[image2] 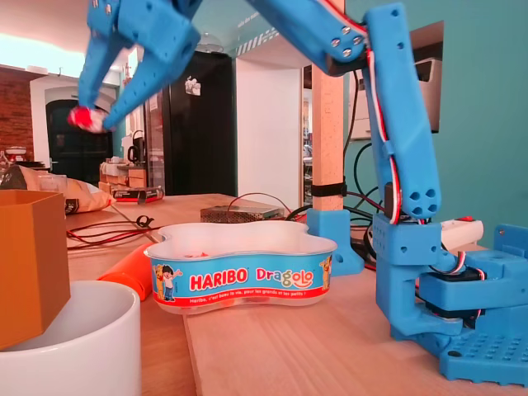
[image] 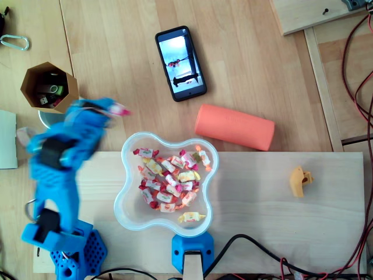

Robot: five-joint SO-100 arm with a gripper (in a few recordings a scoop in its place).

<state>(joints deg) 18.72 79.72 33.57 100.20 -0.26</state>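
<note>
Overhead view: candy (image: 120, 109) lengthwise left-right

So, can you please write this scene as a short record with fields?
arm: blue hand, high over the table
held: wrapped candy, pinched between the fingertips
hand position: up and left of the tub in the overhead view
tub: clear Haribo tub on the wooden board, many candies inside
nearby: phone, orange cylinder, hexagonal holder

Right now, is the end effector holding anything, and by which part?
Yes: the end effector pinches a wrapped candy at its fingertips; the red end pokes out right in the overhead view.
</note>
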